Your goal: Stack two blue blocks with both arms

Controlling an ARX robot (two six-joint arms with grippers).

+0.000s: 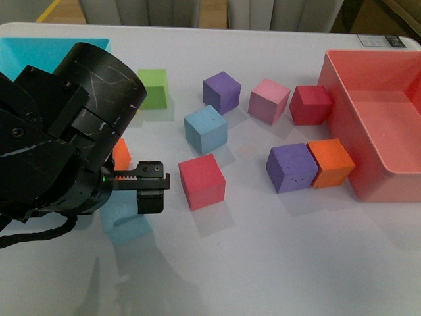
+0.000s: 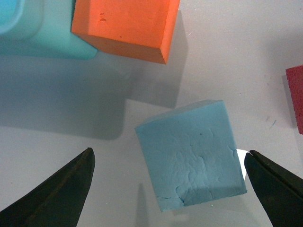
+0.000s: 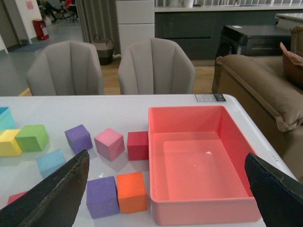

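One light blue block (image 1: 205, 129) sits mid-table; it also shows in the right wrist view as a blue block (image 3: 50, 161). The second blue block (image 1: 125, 222) lies at the near left, partly hidden under my left arm. My left gripper (image 1: 154, 187) hovers just above it. In the left wrist view that blue block (image 2: 191, 153) lies turned between the open fingers (image 2: 71, 189), which do not touch it. My right gripper (image 3: 164, 158) is open and empty, raised high at the table's near right, and is out of the front view.
A pink bin (image 1: 381, 118) stands at the right and a turquoise bin (image 1: 39, 49) at the far left. An orange cube (image 1: 122, 155) sits beside the left gripper and a red cube (image 1: 201, 181) to its right. Green (image 1: 154, 89), purple (image 1: 222, 91) and pink (image 1: 269, 100) cubes lie further back.
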